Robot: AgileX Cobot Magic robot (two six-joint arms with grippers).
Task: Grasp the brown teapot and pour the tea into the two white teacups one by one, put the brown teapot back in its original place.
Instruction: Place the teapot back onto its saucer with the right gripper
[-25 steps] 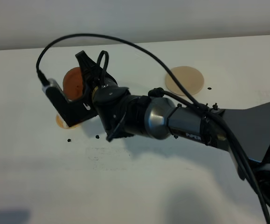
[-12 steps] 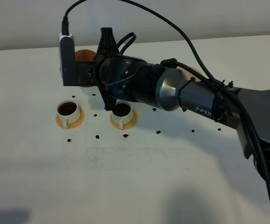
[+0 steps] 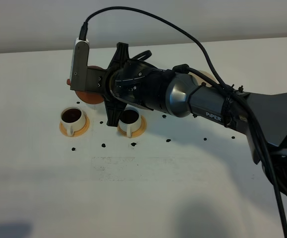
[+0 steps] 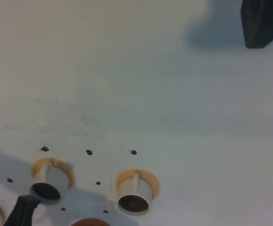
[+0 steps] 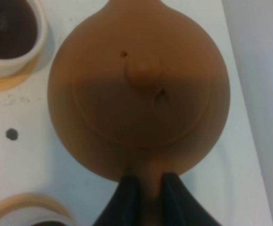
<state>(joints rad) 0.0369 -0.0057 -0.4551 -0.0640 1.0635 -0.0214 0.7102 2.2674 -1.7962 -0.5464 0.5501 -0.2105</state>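
We see the brown teapot (image 5: 138, 89) as smooth, matt, unglazed-looking clay, while the two white teacups (image 3: 72, 120) (image 3: 130, 122) look like glossy glazed ceramic on dull orange-tan saucers (image 3: 84, 130), and the tea (image 5: 6, 26) in them has a wet shine. The fingers (image 5: 127, 195) on the teapot's handle are matt black, and the arm (image 3: 138, 89) looks like black plastic with a satin grey metallic section (image 3: 180, 101). The white tabletop (image 3: 44, 188) is matt and smooth, with one faintly scuffed patch (image 3: 133, 161).
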